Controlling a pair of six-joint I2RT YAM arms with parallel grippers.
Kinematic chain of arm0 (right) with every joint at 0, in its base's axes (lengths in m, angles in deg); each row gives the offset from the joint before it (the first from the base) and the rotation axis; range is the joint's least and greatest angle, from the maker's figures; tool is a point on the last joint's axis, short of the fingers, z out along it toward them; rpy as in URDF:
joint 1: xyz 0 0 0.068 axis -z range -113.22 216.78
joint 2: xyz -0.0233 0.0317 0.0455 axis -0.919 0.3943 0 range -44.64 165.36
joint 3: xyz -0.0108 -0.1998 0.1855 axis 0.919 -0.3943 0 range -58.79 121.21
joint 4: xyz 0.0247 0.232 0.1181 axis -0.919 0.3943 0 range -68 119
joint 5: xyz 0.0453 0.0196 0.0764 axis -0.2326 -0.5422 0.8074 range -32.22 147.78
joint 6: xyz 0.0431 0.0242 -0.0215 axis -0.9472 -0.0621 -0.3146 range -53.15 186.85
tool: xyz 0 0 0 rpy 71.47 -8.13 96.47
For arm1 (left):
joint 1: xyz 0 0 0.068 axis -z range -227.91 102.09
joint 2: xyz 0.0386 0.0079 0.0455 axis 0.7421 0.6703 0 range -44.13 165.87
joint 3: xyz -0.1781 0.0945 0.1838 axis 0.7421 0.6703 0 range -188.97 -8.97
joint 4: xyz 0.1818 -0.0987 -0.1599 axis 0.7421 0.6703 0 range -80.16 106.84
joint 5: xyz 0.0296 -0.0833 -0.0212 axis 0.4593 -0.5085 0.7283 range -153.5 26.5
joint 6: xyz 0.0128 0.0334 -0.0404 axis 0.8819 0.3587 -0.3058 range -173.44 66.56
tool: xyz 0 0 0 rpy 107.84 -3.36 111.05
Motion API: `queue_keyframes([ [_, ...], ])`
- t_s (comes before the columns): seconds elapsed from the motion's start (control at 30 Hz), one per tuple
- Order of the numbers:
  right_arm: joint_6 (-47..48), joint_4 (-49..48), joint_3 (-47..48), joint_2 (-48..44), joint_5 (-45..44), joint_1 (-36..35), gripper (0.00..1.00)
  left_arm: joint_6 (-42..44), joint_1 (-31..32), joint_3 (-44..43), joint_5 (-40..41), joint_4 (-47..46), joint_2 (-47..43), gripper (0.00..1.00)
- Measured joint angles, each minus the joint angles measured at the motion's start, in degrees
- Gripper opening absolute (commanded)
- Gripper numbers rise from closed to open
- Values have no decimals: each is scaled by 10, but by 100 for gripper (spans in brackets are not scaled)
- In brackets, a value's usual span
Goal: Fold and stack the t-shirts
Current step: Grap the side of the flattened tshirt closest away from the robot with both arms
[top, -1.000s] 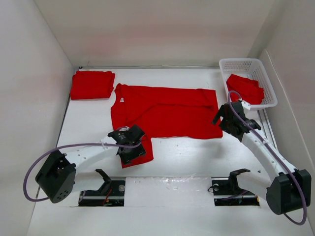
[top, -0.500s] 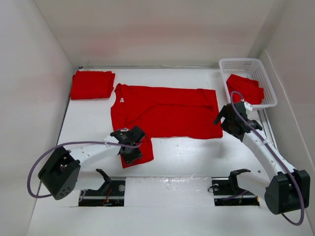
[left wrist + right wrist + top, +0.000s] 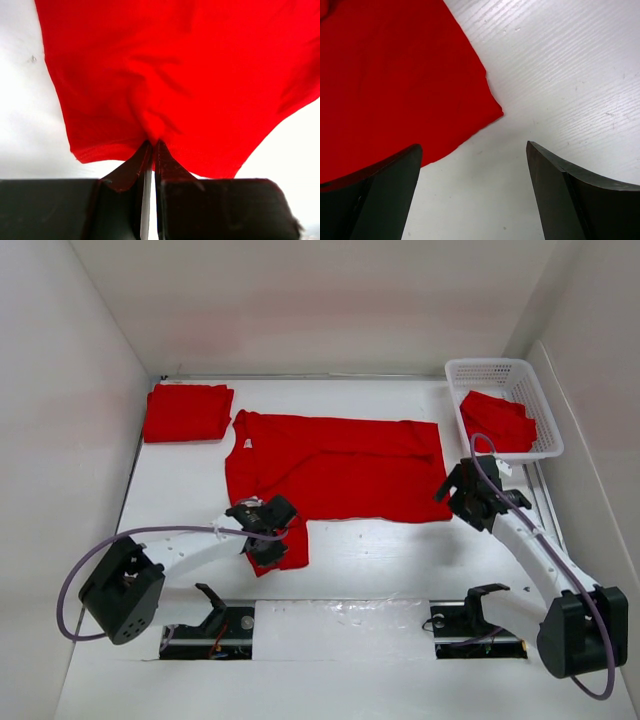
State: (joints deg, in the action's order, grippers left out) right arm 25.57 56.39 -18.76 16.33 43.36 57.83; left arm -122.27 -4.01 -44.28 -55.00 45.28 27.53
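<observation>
A red t-shirt (image 3: 335, 468) lies spread flat across the middle of the table. Its near-left sleeve part (image 3: 165, 75) is pinched between the fingers of my left gripper (image 3: 152, 144), which is shut on the cloth and bunches it into a small fold. In the top view the left gripper (image 3: 268, 540) sits over that sleeve. My right gripper (image 3: 472, 147) stands open over bare table just beside the shirt's near-right corner (image 3: 492, 112), holding nothing. The right gripper (image 3: 452, 490) is at the shirt's right edge. A second t-shirt (image 3: 187, 412) lies folded at the back left.
A white mesh basket (image 3: 490, 370) at the back right holds another crumpled red t-shirt (image 3: 497, 420). White walls close in the table on the left, back and right. Two black arm rests (image 3: 215, 615) stand by the near edge.
The left gripper's fingers have shut on the sleeve cloth. The right gripper has come slightly nearer and lower by the shirt's right corner, its fingers a little narrower.
</observation>
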Motion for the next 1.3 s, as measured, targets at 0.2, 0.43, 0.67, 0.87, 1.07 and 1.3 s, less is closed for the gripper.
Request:
queue_keyframes([
  [0.2,-31,-7,-14,5,17,-3,80,0,0,-6,23,-2,-9,0],
  [0.43,-56,-31,-23,80,26,-13,73,0,0,-18,43,4,-28,0],
  [0.67,-72,-56,-26,134,22,-16,61,-2,0,-28,57,13,-33,0],
  [0.87,-80,-66,-26,140,14,-17,39,-2,0,-34,62,20,-37,0],
  [1.07,-81,-66,-26,147,8,-18,32,-2,0,-46,72,29,-45,0],
  [1.3,-82,-67,-26,151,2,-19,0,2,0,-57,83,37,-51,0],
])
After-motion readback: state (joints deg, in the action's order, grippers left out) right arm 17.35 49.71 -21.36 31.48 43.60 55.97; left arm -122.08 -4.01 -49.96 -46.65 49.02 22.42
